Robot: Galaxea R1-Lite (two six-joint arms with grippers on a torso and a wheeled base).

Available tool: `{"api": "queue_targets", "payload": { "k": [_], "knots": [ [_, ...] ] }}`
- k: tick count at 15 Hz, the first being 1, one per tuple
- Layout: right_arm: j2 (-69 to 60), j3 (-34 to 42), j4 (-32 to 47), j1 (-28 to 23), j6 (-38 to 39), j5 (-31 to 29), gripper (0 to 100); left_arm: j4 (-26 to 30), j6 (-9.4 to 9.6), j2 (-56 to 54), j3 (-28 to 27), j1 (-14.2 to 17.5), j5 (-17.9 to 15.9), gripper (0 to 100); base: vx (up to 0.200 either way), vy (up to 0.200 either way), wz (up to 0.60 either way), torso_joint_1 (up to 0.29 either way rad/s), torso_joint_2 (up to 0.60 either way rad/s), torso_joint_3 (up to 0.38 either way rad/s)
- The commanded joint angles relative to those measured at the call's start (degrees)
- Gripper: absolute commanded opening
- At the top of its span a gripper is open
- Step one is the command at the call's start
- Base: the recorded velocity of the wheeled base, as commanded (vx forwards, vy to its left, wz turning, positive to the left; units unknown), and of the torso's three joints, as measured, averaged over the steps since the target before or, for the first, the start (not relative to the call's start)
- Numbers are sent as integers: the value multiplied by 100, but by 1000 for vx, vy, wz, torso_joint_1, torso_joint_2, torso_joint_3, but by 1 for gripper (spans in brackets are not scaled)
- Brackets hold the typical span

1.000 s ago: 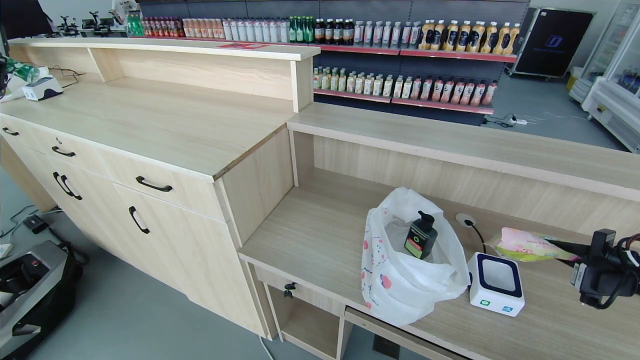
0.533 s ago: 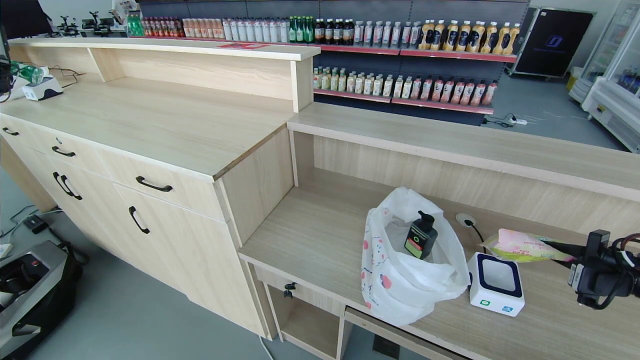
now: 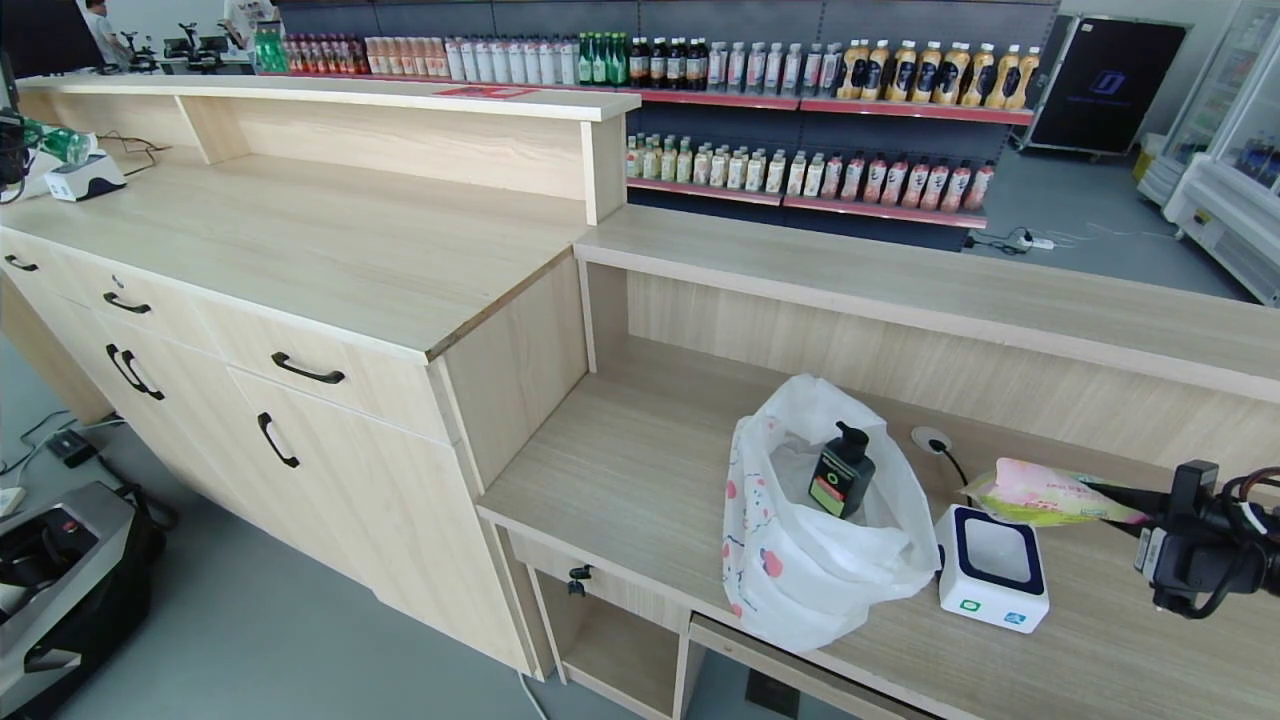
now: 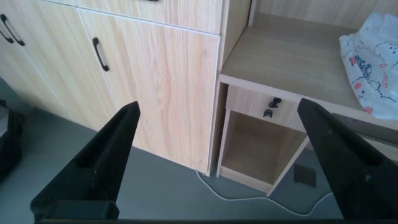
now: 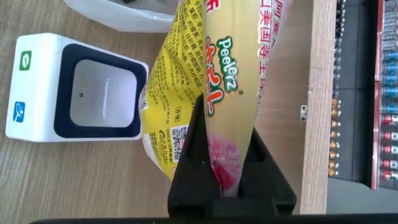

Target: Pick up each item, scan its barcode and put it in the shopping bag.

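**Snack packet (image 3: 1050,495) gripped beside checkout scanner (image 3: 992,568)**
The left gripper (image 4: 217,107) gapes wide above the floor. At lower centre, the shopping bag (image 3: 800,570) holds a pump bottle (image 3: 842,485). At far right, the right gripper (image 3: 1102,491) clamps the packet above the counter (image 3: 620,470).

Yellow-pink packet (image 3: 1045,493); white shopping bag (image 3: 775,575), red prints

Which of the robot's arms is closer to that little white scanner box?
Right. The right gripper holds a snack packet close by the scanner; the left gripper hangs open farther off, out in front of the cabinet doors.
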Motion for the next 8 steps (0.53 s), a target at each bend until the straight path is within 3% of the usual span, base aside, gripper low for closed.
{"api": "queue_targets", "payload": {
  "k": [1,3,5,6,7,8],
  "knots": [
    [-143,-7,24,-1,72,2,0,0,-1,6,0,0,-2,100,0,0,0,0,0,0],
    [-1083,2,718,-53,775,-59,0,0,-1,6,0,0,-2,100,0,0,0,0,0,0],
    [-2542,-16,1992,-106,2058,-402,0,0,-1,6,0,0,-2,100,0,0,0,0,0,0],
    [-2920,-25,2274,-115,2559,-464,0,0,-1,6,0,0,-2,100,0,0,0,0,0,0],
    [-3632,10,2660,-88,3851,-622,0,0,8,6,0,0,-2,100,0,0,0,0,0,0],
    [-3931,54,2731,-80,4607,-745,0,0,-1,6,0,0,-2,100,0,0,0,0,0,0]
  ]
}}
